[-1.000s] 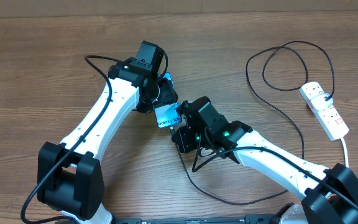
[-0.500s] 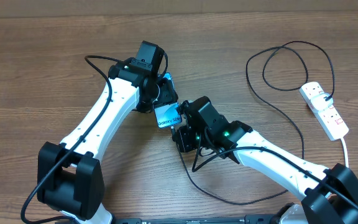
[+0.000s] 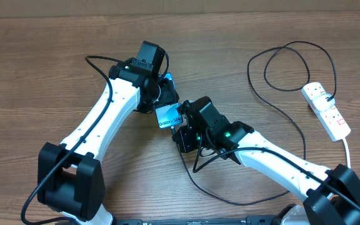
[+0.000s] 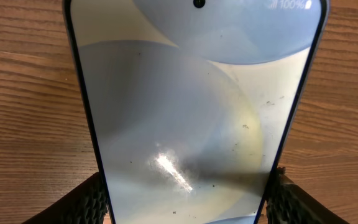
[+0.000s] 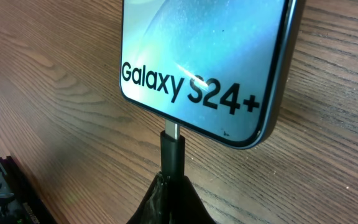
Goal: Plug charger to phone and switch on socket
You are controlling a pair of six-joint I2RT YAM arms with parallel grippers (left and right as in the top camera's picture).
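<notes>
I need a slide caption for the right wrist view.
Right tool pinches the black charger connector, its metal tip meeting the bottom edge of the slim blue-white smartphone.

The phone [image 5: 210,50] shows pale blue with black lettering; charger [image 5: 172,155] black, socket [image 3: 327,111] white with red switches, counter [image 3: 30,81] brown woodgrain.

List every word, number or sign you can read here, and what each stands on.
"Galaxy S24+": phone screen, at the end by the charger plug, right wrist view.
"100%": a corner of the same screen, left wrist view.
Overhead view: the phone's "Galaxy S24" lettering is small but readable; any marks on the power strip are too small to read.
</notes>
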